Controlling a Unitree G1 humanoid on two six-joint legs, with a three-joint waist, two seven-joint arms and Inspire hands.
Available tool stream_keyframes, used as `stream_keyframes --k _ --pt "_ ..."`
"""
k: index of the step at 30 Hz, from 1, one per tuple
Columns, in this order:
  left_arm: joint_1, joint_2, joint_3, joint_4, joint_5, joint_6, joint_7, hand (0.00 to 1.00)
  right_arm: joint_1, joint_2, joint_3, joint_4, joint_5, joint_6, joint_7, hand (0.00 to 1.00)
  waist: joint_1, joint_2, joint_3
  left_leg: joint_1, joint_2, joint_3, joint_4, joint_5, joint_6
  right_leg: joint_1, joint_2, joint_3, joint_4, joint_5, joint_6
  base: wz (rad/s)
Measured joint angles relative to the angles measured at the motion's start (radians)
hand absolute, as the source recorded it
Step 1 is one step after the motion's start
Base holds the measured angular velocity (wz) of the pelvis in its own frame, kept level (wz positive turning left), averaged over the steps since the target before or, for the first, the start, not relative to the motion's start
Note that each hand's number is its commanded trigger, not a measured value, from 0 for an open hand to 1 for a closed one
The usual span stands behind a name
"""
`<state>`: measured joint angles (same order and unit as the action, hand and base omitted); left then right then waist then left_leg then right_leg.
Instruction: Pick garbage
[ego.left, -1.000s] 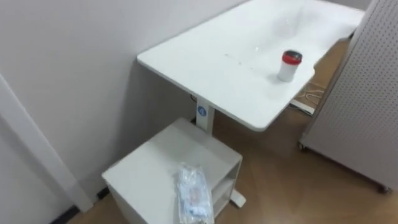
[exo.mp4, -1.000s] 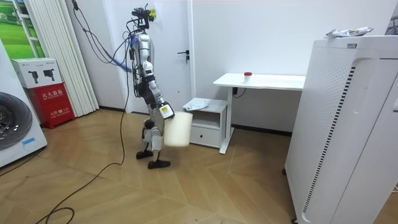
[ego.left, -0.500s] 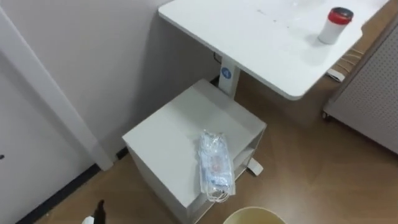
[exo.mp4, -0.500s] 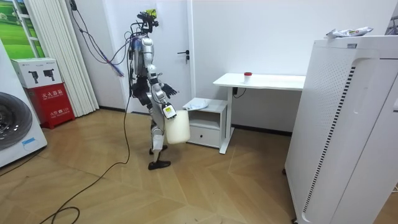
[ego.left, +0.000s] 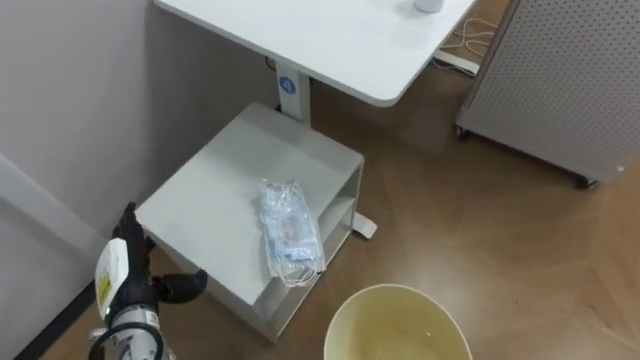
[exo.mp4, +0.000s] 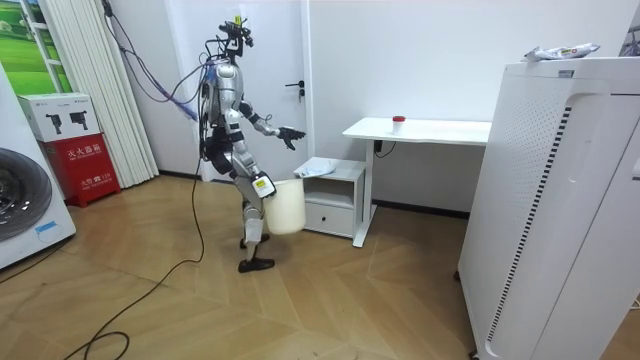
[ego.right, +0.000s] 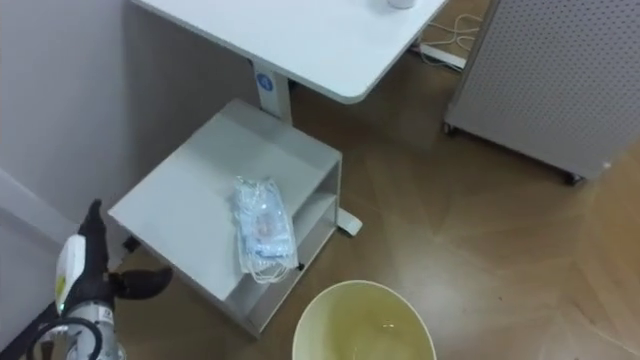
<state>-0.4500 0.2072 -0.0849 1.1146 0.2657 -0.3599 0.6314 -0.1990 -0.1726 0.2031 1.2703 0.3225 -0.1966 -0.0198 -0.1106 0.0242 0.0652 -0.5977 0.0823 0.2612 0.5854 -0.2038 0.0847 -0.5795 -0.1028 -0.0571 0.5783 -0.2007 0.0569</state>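
A clear crumpled plastic packet (ego.left: 288, 230) lies on top of a low white cabinet (ego.left: 215, 200), near its front edge. My left hand (ego.left: 135, 275) is raised at the lower left, open with straight fingers and the thumb spread, to the left of the cabinet and apart from the packet. A cream round bin (ego.left: 400, 325) shows its open mouth at the bottom. In the room view I stand beside the cabinet (exo.mp4: 335, 185), left hand (exo.mp4: 292, 133) stretched out toward it. The bin (exo.mp4: 285, 205) hangs off the floor at my right hand (exo.mp4: 262, 186).
A white desk (ego.left: 330, 40) stands over the cabinet's far side, with a small canister (ego.left: 430, 4) cut off at the top edge. A white perforated unit (ego.left: 570, 80) stands on the right. Cables (ego.left: 462, 45) lie on the wooden floor under the desk.
I have stepped closer to the cabinet and the view has shifted downward. My left arm has risen, bringing the hand into view. More of the bin's mouth shows at the bottom.
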Motion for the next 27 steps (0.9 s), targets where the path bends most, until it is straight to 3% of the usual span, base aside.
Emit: stream_keyframes --k 9,13,21,27 --pt "-0.024 0.005 -0.056 0.001 -0.023 -0.008 0.062 0.00 -0.022 0.000 0.051 -0.038 0.048 0.002 -0.007 1.00 -0.016 -0.007 0.0103 -0.054 0.012 -0.003 0.025 -0.011 0.000 -0.052 0.012 -0.002 -0.001 0.005 -0.011 -0.05" --pt "-0.079 0.005 -0.078 0.026 -0.021 -0.007 0.065 0.00 -0.042 -0.001 0.071 -0.071 0.048 0.001 -0.014 1.00 -0.035 -0.008 0.0198 -0.103 0.021 0.000 0.064 -0.026 -0.001 -0.104 0.010 -0.002 0.061 -0.010 -0.016 -0.03" --pt "-0.109 0.012 -0.085 0.023 -0.018 -0.006 0.098 0.00 -0.054 -0.014 0.093 -0.072 0.065 0.003 -0.025 1.00 -0.073 -0.001 0.0249 -0.189 0.063 -0.015 0.150 -0.061 -0.017 -0.173 0.035 -0.029 0.107 -0.034 -0.040 -0.07" --pt "-0.161 0.022 -0.105 0.024 -0.018 -0.006 0.108 0.00 -0.058 -0.021 0.098 -0.071 0.103 0.003 -0.031 1.00 -0.085 0.002 0.0297 -0.218 0.074 -0.013 0.174 -0.064 -0.020 -0.209 0.038 -0.025 0.137 -0.041 -0.049 -0.03"
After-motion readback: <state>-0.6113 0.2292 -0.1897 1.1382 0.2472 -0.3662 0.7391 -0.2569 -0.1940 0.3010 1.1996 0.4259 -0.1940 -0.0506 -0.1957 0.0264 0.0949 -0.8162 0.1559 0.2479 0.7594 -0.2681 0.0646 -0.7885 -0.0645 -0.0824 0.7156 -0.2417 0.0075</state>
